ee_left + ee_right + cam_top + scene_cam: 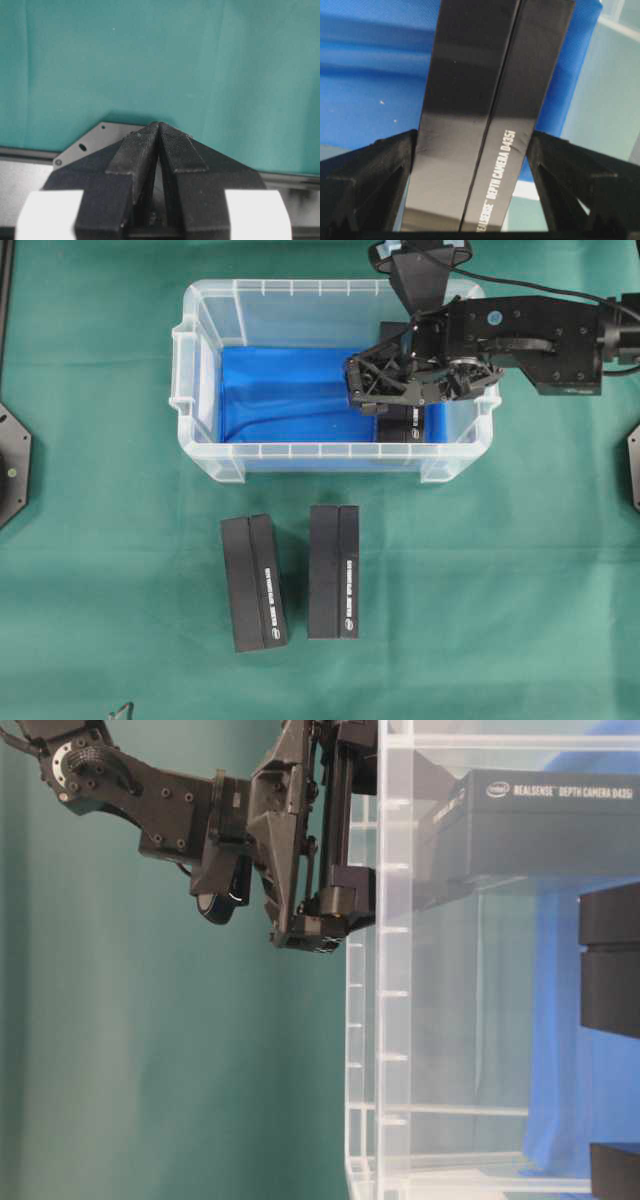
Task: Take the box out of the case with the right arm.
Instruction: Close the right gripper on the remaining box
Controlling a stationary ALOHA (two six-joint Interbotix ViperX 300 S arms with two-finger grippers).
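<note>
Your right gripper (pixel 470 165) was open around the box (pixel 485 110), a black carton marked "DEPTH CAMERA D435i", with a finger beside each long side in the right wrist view; in the overhead view the box (pixel 405 422) sat under the gripper at the right end of the case (pixel 200 370), over the blue cloth (pixel 280 395). Your left gripper (pixel 159 150) had its fingers together, tips touching, above the green table cover (pixel 150 50). Two more black boxes (pixel 254 582) (pixel 333 571) lay side by side, near but apart, on the cover in the lower middle of the overhead frame, outside the case.
</note>
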